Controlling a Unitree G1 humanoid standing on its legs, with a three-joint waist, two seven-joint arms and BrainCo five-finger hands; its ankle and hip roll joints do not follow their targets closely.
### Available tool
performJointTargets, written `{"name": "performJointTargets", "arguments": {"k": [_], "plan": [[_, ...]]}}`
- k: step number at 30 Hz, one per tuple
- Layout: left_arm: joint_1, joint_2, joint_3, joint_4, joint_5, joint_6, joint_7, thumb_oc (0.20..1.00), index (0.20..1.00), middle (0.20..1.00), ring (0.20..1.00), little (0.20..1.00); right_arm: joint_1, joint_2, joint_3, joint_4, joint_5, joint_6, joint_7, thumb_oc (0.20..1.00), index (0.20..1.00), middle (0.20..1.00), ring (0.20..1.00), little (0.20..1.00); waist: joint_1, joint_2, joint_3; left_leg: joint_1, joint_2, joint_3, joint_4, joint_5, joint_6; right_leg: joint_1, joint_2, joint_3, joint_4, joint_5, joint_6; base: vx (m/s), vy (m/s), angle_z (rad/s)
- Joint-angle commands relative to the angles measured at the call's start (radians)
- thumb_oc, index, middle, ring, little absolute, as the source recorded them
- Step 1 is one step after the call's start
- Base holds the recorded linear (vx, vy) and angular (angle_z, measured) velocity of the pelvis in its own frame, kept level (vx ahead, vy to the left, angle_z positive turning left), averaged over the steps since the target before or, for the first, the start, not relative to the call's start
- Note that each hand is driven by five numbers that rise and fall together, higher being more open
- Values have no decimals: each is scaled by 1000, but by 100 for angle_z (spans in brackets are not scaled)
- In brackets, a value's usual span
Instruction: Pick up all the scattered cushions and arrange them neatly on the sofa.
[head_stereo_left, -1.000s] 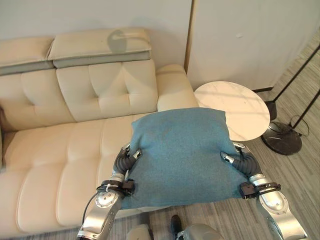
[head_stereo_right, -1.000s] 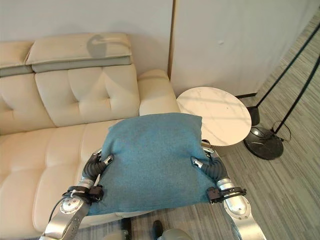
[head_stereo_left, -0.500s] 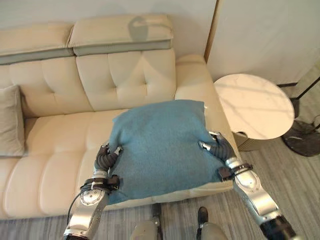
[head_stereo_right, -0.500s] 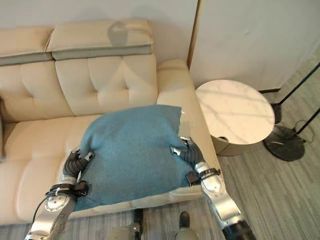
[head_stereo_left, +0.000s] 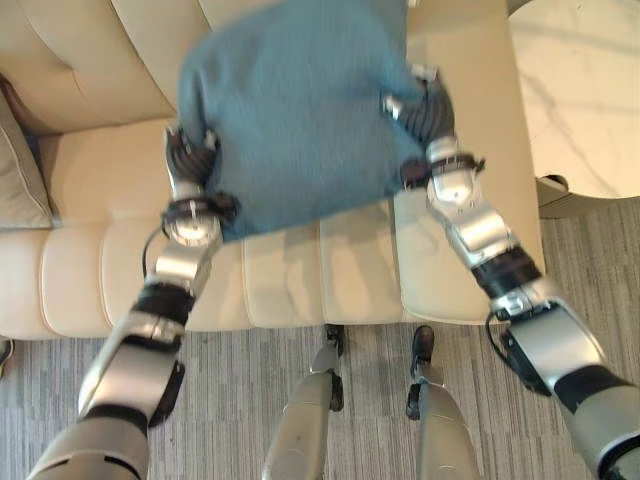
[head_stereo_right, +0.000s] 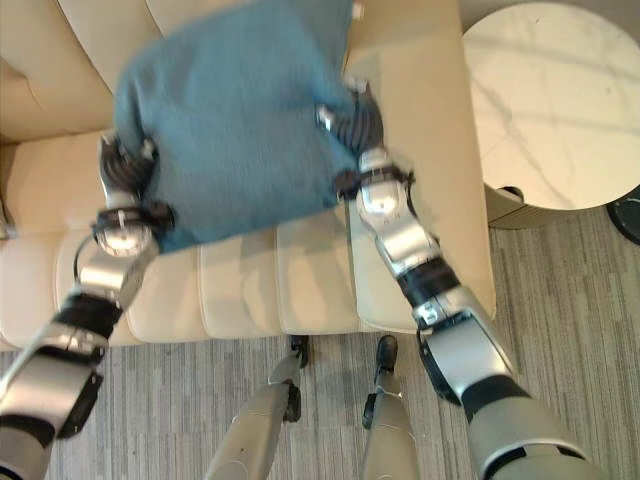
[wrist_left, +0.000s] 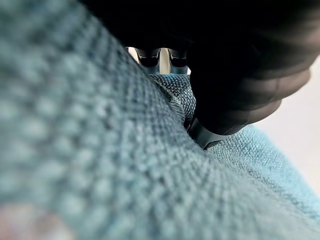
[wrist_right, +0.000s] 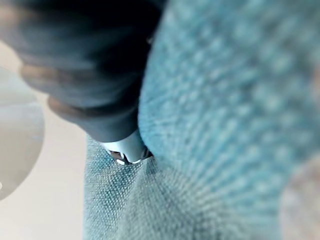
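So compared with half a second back, both arms have pushed the blue cushion (head_stereo_left: 295, 110) further in over the sofa (head_stereo_left: 110, 275); the camera has tipped down a lot too, so some of that shift is just the view moving. Starting at the fingers: the left hand (head_stereo_left: 188, 152) pinches the cushion's left edge, with its thumb on top and, in the left wrist view, dark fingertips (wrist_left: 150, 57) pressed into the blue weave from the other side, so it's clamped on the fabric. The right hand (head_stereo_left: 420, 105) does the same on the right edge, and its wrist view shows a silver digit (wrist_right: 125, 149) dug into the cloth right under the dark ribbed cover, so that one is grasping too. The cushion hangs stretched between the two hands, tilted, its far edge up toward the tufted backrest (head_stereo_left: 80, 55) and its near edge over the seat, with its shadow on the seat just below; I can't tell whether any part of it already touches the leather. Out to the left, a beige cushion (head_stereo_left: 20, 165) leans at the back of the seat, well apart from the blue one. On the right, past the sofa's armrest (head_stereo_left: 470, 120), there's a round white marble side table (head_stereo_right: 555, 100) on grey striped carpet (head_stereo_left: 250, 400).
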Motion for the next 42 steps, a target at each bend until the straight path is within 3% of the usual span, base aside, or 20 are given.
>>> {"name": "performJointTargets", "arguments": {"k": [1,4,5,6,7,13,17,23,28,29,32,33,34,36,37,39,40,42], "plan": [[-216,73,-50,-45,52,-112,27,200,200,200,200,200,-250,46,14,-66,-81,-160,-105,200,200,200,200,200,25,-41,21,59,-48,-24,77,-186,-62,-10,-61,46,-35,44,62,-18,22,16],[-432,100,-106,104,47,-90,86,200,200,200,200,200,-408,12,43,64,-102,-142,-221,200,200,200,200,200,31,-35,47,-9,-60,-37,65,-163,-72,-67,-71,29,-34,52,71,-38,2,17],[-482,102,-119,159,46,-70,96,793,793,793,793,793,-438,4,51,108,-87,-138,-240,200,200,200,200,200,35,-35,55,-26,-61,-40,62,-158,-74,-80,-75,23,-36,54,73,-27,16,20],[-532,97,-148,201,45,-56,83,1000,1000,1000,1000,1000,-461,5,58,148,-65,-137,-239,846,846,846,846,846,39,-35,63,-39,-63,-44,60,-152,-74,-88,-77,17,-37,55,74,-15,-11,18],[-558,95,-159,233,50,-38,85,1000,1000,1000,1000,1000,-458,6,61,176,-33,-141,-230,1000,1000,1000,1000,1000,43,-31,71,-50,-66,-47,56,-148,-75,-94,-78,13,-40,56,76,-9,-4,19],[-572,139,-215,307,77,15,20,1000,1000,1000,1000,1000,-372,-25,101,196,-7,-99,-129,1000,1000,1000,1000,1000,48,-25,93,-93,-72,-58,46,-126,-81,-118,-85,-3,-57,71,82,-11,-12,23],[-446,172,-186,305,84,44,-25,1000,1000,1000,1000,1000,-188,1,81,122,1,-89,-56,1000,1000,1000,1000,1000,30,-33,108,-107,-73,-52,78,-138,-79,-121,-84,5,-56,72,78,-4,17,7],[-125,179,4,160,56,30,-40,1000,1000,1000,1000,1000,21,-31,11,14,0,-81,-14,1000,1000,1000,1000,1000,13,-56,130,-89,-67,-49,134,-172,-75,-83,-81,5,-54,66,67,-26,3,20],[273,182,204,-190,28,-30,-104,1000,1000,1000,1000,1000,263,-176,-99,-223,-21,-63,63,1000,1000,1000,1000,1000,2,-82,114,-9,-60,-36,150,-199,-75,6,-74,7,-70,63,59,-35,-6,-2],[275,181,205,-192,28,-29,-103,1000,1000,1000,1000,1000,264,-175,-99,-224,-21,-63,63,1000,1000,1000,1000,1000,1,-82,114,-8,-60,-36,149,-199,-75,7,-74,6,-70,63,59,0,0,0],[553,121,340,-387,6,-40,-188,1000,1000,1000,1000,1000,556,-247,-190,-435,-61,-63,172,1000,1000,1000,1000,1000,-16,-100,71,76,-58,-25,135,-212,-72,89,-72,-5,-95,61,59,-4,-13,-24],[560,120,343,-392,7,-38,-188,1000,1000,1000,1000,1000,562,-247,-191,-441,-62,-61,173,1000,1000,1000,1000,1000,-17,-101,68,75,-59,-25,132,-206,-71,88,-73,-5,-99,66,59,60,-12,-13],[708,78,385,-466,20,-24,-241,1000,1000,1000,1000,1000,736,-248,-239,-530,-61,-57,248,1000,1000,1000,1000,1000,-30,-115,34,127,-57,-19,125,-218,-64,136,-69,-9,-109,65,60,51,-1,-3],[780,56,405,-495,26,-17,-275,1000,1000,1000,1000,1000,831,-258,-267,-566,-65,-60,285,1000,1000,1000,1000,1000,-41,-126,14,154,-55,-14,122,-224,-61,163,-71,-14,-118,63,64,93,-26,-22],[912,8,434,-530,27,3,-334,1000,1000,1000,1000,1000,1003,-245,-309,-618,-54,-61,354,1000,1000,1000,1000,1000,-57,-144,-24,206,-49,-10,120,-240,-55,218,-69,-20,-127,57,67,126,-28,-33],[1032,-34,468,-539,32,29,-384,1000,1000,1000,1000,1000,1163,-231,-349,-623,-49,-51,418,1000,1000,1000,1000,1000,-78,-156,-62,264,-45,-5,112,-251,-49,267,-68,-24,-136,58,73,84,41,-12],[1137,-101,487,-511,30,55,-417,1000,1000,1000,1000,1000,1286,-174,-362,-572,-27,-34,467,1000,1000,1000,1000,1000,-98,-164,-88,319,-43,11,99,-260,-42,300,-64,-16,-141,70,81,17,76,-1],[1138,-100,487,-512,30,55,-418,1000,1000,1000,1000,1000,1286,-174,-362,-573,-27,-34,467,1000,1000,1000,1000,1000,-98,-165,-91,317,-45,11,96,-256,-42,297,-65,-15,-143,73,82,-26,60,-33]]}}
